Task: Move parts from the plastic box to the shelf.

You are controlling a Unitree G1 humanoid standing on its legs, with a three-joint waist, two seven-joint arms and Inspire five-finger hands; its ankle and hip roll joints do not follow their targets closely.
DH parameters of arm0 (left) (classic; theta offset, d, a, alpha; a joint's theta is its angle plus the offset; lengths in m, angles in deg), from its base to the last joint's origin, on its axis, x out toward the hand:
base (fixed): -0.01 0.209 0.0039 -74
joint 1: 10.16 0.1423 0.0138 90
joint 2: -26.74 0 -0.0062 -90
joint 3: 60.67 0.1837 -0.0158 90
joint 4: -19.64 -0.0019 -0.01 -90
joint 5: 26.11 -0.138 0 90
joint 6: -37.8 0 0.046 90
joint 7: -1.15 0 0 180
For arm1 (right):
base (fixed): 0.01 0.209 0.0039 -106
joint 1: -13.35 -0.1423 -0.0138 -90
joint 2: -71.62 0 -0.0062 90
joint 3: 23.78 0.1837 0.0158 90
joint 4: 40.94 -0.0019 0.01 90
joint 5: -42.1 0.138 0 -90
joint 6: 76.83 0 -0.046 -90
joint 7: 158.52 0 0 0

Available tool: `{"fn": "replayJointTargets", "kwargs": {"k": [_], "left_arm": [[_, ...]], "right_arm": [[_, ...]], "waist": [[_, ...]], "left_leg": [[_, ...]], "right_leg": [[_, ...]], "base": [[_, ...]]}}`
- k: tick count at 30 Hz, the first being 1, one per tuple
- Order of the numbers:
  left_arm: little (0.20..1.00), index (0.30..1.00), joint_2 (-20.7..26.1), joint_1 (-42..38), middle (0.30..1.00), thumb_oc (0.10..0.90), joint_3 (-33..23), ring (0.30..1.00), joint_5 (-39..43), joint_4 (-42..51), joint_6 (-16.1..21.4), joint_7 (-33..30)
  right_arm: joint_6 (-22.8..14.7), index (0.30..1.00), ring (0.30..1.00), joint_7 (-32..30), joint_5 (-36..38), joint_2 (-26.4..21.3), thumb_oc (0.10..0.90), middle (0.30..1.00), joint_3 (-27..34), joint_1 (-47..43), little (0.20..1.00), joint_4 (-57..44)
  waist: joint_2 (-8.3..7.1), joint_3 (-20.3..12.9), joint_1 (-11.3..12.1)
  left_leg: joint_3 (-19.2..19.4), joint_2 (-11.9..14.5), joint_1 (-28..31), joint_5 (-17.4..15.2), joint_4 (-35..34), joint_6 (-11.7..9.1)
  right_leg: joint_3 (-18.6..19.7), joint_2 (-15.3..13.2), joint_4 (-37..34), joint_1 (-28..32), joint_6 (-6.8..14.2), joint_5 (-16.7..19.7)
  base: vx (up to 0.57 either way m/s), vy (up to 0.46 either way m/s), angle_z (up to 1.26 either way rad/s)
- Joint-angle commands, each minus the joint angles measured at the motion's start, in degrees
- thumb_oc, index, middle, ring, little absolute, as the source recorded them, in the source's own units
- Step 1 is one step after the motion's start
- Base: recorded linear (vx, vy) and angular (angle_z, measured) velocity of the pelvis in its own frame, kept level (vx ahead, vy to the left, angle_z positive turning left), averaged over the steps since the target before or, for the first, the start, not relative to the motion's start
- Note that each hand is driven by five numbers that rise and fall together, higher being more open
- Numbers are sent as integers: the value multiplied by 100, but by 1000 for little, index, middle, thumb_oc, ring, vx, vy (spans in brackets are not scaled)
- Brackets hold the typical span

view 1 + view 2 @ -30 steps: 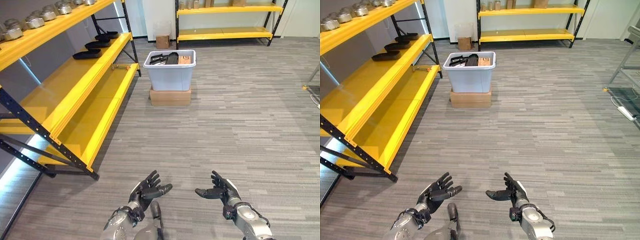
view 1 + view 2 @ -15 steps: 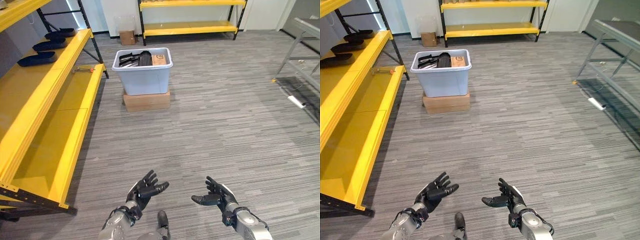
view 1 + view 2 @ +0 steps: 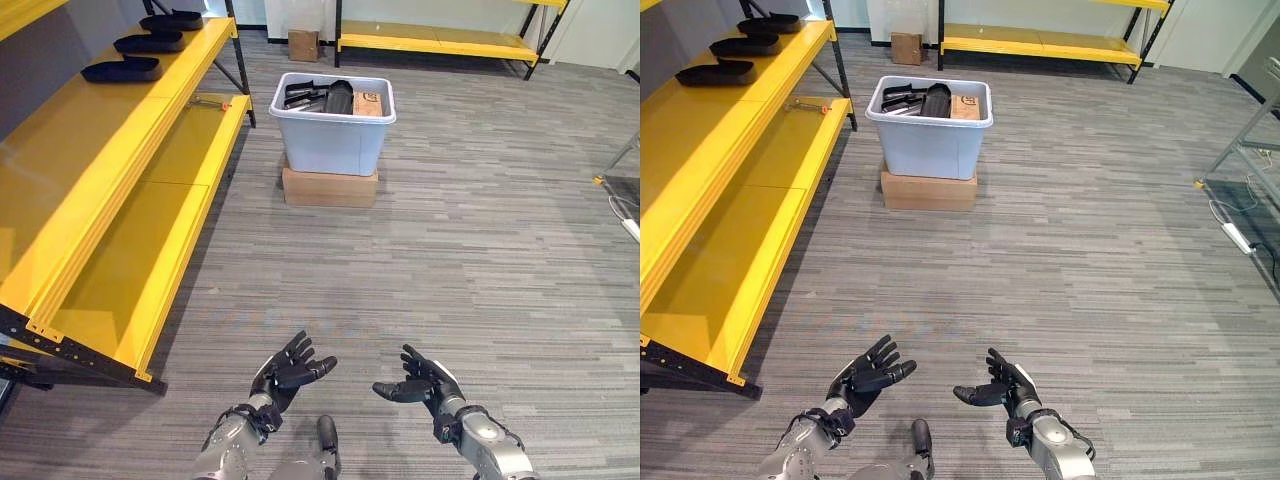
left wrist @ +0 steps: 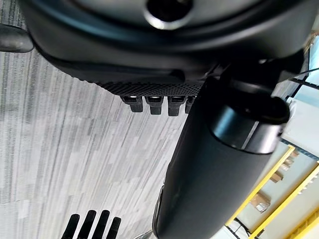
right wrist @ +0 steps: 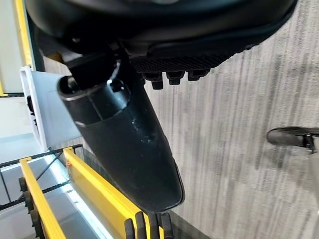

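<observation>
I am looking at one plastic box [image 3: 333, 135], pale grey, sitting on one flat cardboard box [image 3: 329, 188] on the grey floor [image 3: 480, 250]. Dark parts [image 3: 322, 96] are lying inside the box in a pile, along with one small brown carton [image 3: 368, 103]. I cannot count the dark parts, since they are lying on top of each other.

On my left, the yellow shelf [image 3: 110, 190] is running along the wall. It is standing near the box but not touching it. I am counting three dark trays [image 3: 150, 44] sitting in a row on its upper level, at the far end. One small tool with an orange tip [image 3: 208, 101] is lying on the lower level, close to the box. The rest of the two levels is showing bare yellow boards.

Far behind the box, one more yellow shelf [image 3: 440, 38] is standing against the back wall, and one small cardboard box [image 3: 302, 44] is sitting on the floor beside it. At the right edge, part of a metal frame [image 3: 1240, 150] is showing.

My left hand [image 3: 288, 369] and my right hand [image 3: 418, 379] are hanging low over the floor, well apart from the box and from each other. Both hands are released, with fingers spread and palms turned inward, and they are holding nothing. Bare floor is lying between my hands and the box.
</observation>
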Motion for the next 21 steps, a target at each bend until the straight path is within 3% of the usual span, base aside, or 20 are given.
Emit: {"fn": "replayJointTargets", "kwargs": {"k": [1, 2, 3, 4, 6, 8, 10, 11, 13, 16, 18, 21], "left_arm": [[1000, 1000, 71, -170, 1000, 900, 45, 1000, -146, 543, 637, 131], [1000, 1000, 85, -212, 1000, 900, 92, 1000, -211, 563, 582, 115], [1000, 1000, 84, -230, 1000, 900, 119, 1000, -230, 571, 575, 127], [1000, 1000, 89, -261, 1000, 900, 153, 1000, -184, 588, 570, 161], [1000, 1000, 83, -281, 1000, 900, 181, 1000, -116, 629, 592, 239], [1000, 1000, 59, -209, 1000, 900, 201, 1000, -36, 702, 667, 169], [1000, 1000, 37, -136, 1000, 900, 195, 1000, 149, 762, 729, 139], [1000, 1000, 63, -136, 1000, 900, 197, 1000, 189, 791, 715, 160], [1000, 1000, 114, -171, 1000, 900, 176, 1000, 148, 789, 644, 230], [1000, 1000, 99, -235, 1000, 900, 288, 1000, 189, 667, 719, 194], [1000, 1000, 57, -237, 1000, 900, 397, 1000, 199, 590, 799, 273], [1000, 1000, 33, -165, 1000, 900, 469, 1000, 89, 575, 791, 374]], "right_arm": [[-599, 1000, 1000, -188, -61, 143, 900, 1000, 140, -264, 1000, -495], [-625, 1000, 1000, -282, -11, 160, 900, 1000, 135, -295, 1000, -482], [-623, 1000, 1000, -337, 33, 164, 900, 1000, 138, -300, 1000, -485], [-622, 1000, 1000, -382, 76, 177, 900, 1000, 148, -280, 1000, -491], [-708, 1000, 1000, -372, 142, 160, 900, 1000, 159, -229, 1000, -442], [-716, 1000, 1000, -323, 74, 159, 900, 1000, 138, -193, 1000, -427], [-692, 1000, 1000, -310, -16, 142, 900, 1000, 123, -162, 1000, -469], [-694, 1000, 1000, -283, -27, 134, 900, 1000, 158, -132, 1000, -493], [-718, 1000, 1000, -215, 50, 86, 900, 1000, 265, -66, 1000, -547], [-803, 1000, 1000, -85, 112, 28, 900, 1000, 384, -56, 1000, -500], [-850, 1000, 1000, -100, 118, 30, 900, 1000, 452, -69, 1000, -446], [-872, 1000, 1000, -177, 190, 58, 900, 1000, 491, -95, 1000, -359]], "waist": [[86, -640, 21], [92, -649, 25], [122, -671, 36], [187, -654, 42], [366, -599, 59], [434, -482, -5], [468, -370, -169], [427, -333, -239], [265, -315, -338], [184, -251, -450], [215, -232, -460], [199, -247, -440]], "left_leg": [[-418, 234, 282, -564, 284, 26], [-505, 153, 307, -663, 312, 126], [-536, 145, 289, -706, 332, 164], [-625, 120, 304, -776, 383, 222], [-721, 146, 331, -916, 515, 274], [-687, 162, 570, -905, 398, 272], [-717, 150, 915, -908, 164, 208], [-798, 100, 1072, -957, 78, 168], [-932, -32, 1342, -1097, -31, 79], [-1152, -37, 1678, -1253, -73, -42], [-1263, 2, 1839, -1339, -70, -120], [-1258, -16, 1932, -1436, -36, -133]], "right_leg": [[109, -176, 246, -657, 572, 1821], [168, -138, 1057, -797, 701, 2054], [182, -100, 1337, -893, 748, 2180], [82, -152, 2256, -1130, 768, 2307], [-121, -302, 3232, -1667, 650, 2426], [-258, -342, 3310, -2028, 549, 2228], [-450, -195, 2453, -2604, 485, 2069], [-544, -152, 1696, -2631, 463, 1971], [-769, -159, -185, -2702, 548, 2192], [-713, -238, -1670, -2866, 688, 2508], [-744, -269, -2321, -2937, 708, 2553], [-771, -312, -2486, -2835, 729, 2614]], "base": [[165, 213, 21], [170, 226, 0], [153, 238, -36], [126, 222, -35], [129, 259, 7], [129, 154, -7], [147, 30, -9], [197, -73, -11], [231, -117, 47], [219, -99, 9], [214, -66, 33], [174, -40, 15]]}}
